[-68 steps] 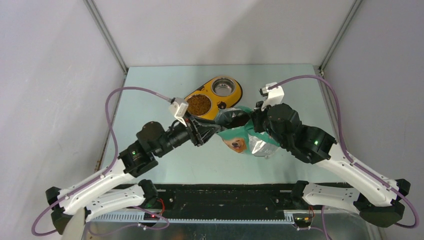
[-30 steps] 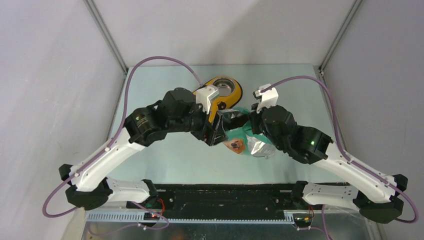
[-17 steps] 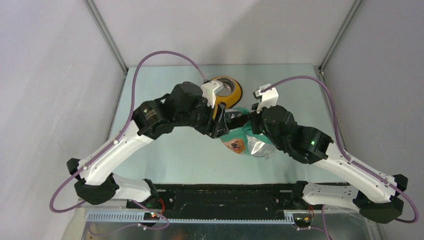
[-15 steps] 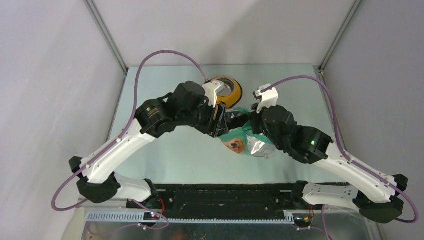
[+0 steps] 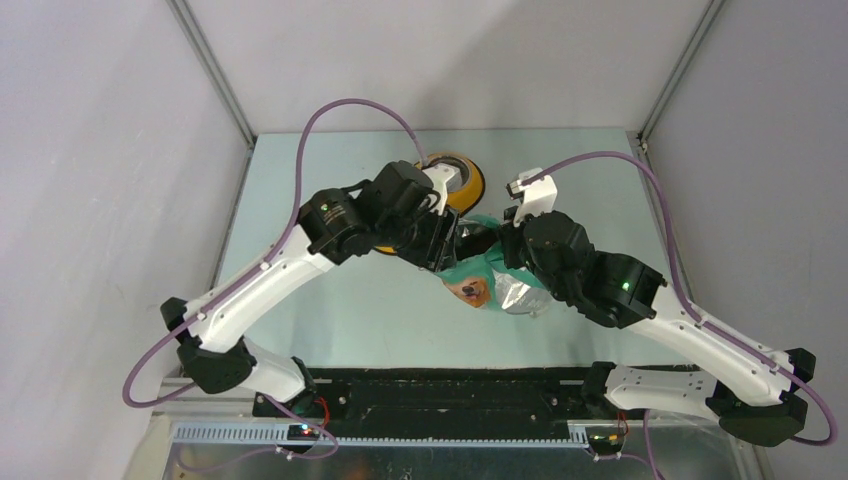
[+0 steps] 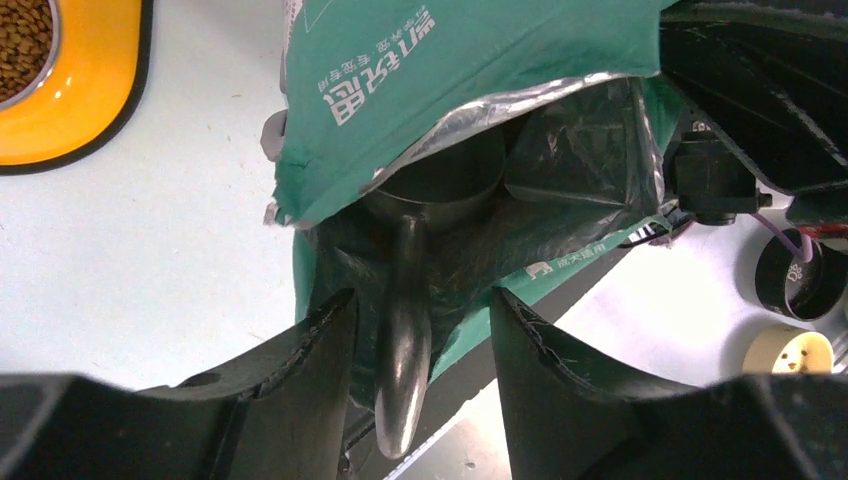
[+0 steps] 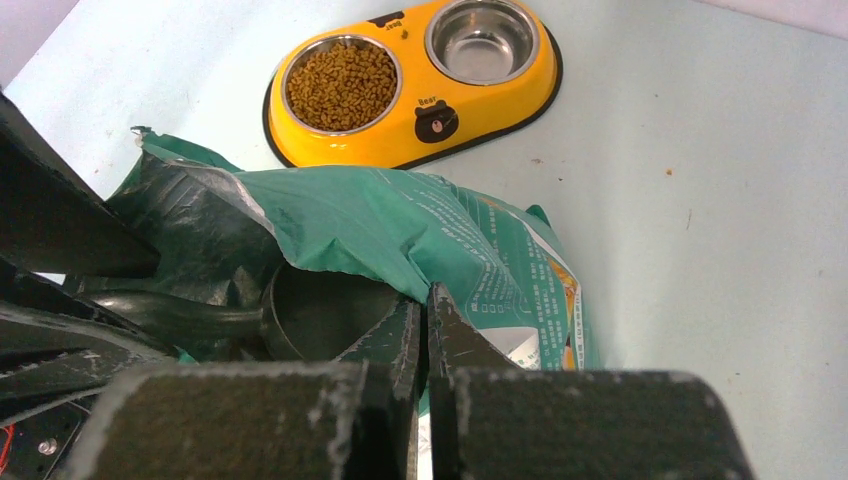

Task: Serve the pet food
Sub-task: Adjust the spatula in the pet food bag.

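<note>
Pet food point(image 7: 340, 85) fills the left bowl of the yellow feeder point(image 7: 415, 140); a bit of the pet food point(image 6: 22, 45) also shows in the left wrist view. The teal bag point(image 5: 480, 280) is held upright and open. A grey metal scoop point(image 6: 405, 340) sits in its mouth, cup inside and handle sticking out. My left gripper point(image 6: 422, 300) is open, one finger on each side of the handle with gaps between. My right gripper point(image 7: 427, 295) is shut on the bag's upper rim point(image 7: 400, 230), holding the mouth up.
The feeder's right steel bowl point(image 7: 482, 38) holds nothing. My left arm point(image 5: 330, 215) reaches over the feeder point(image 5: 468, 190) and covers most of it from above. A black rail point(image 5: 450, 395) runs along the near table edge. Grey walls close in on both sides.
My left gripper has turned and come down a little at the bag's mouth. Its jaws have opened wider around the scoop handle. The right arm and bag have not moved.
</note>
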